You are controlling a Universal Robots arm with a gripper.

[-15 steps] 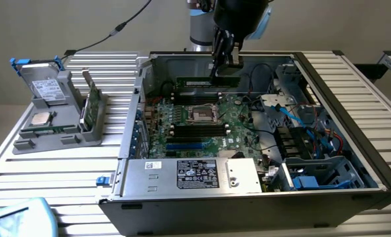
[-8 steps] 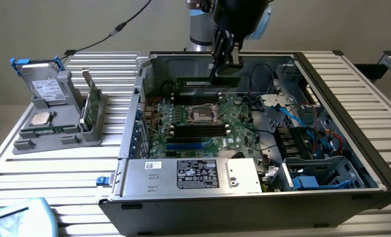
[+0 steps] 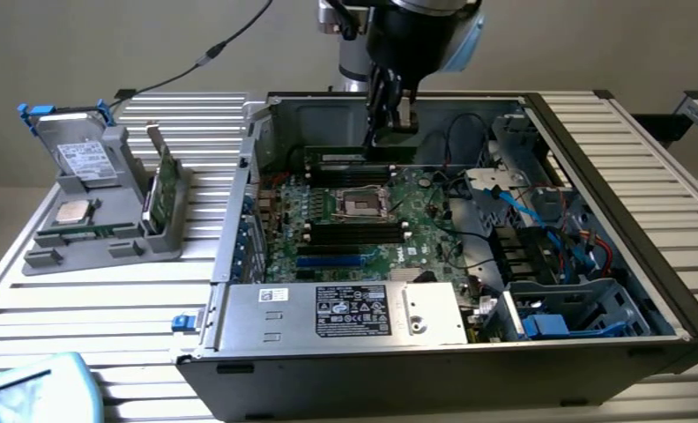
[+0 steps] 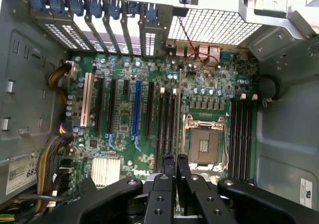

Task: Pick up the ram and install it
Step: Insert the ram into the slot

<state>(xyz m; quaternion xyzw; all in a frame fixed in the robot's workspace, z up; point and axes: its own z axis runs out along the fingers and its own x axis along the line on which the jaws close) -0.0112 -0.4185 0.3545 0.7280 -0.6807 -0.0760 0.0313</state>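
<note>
Exterior view, ram (image 3: 355, 157): held level inside the open case (image 3: 443, 370), above the motherboard (image 3: 426, 220).
Gripper (image 3: 387, 132): fingers (image 4: 168, 167) nearly closed, pinching the ram.
Memory slots (image 4: 164, 124): beneath the ram, beside the processor socket (image 4: 204, 145).
Grey stand (image 3: 91, 238): outside the case, exterior view's left, with a green card (image 3: 161, 189).

We see a plain grey wall (image 3: 78, 40) across the top of the frame and a white slatted table (image 3: 102, 308) below, evenly lit.

The exterior view looks down from high up at the bench (image 3: 114, 300) and the whole open computer case (image 3: 443, 379). The wrist view looks straight down from just above the tool (image 4: 175, 159), close. Both see the green board (image 3: 426, 216).
</note>
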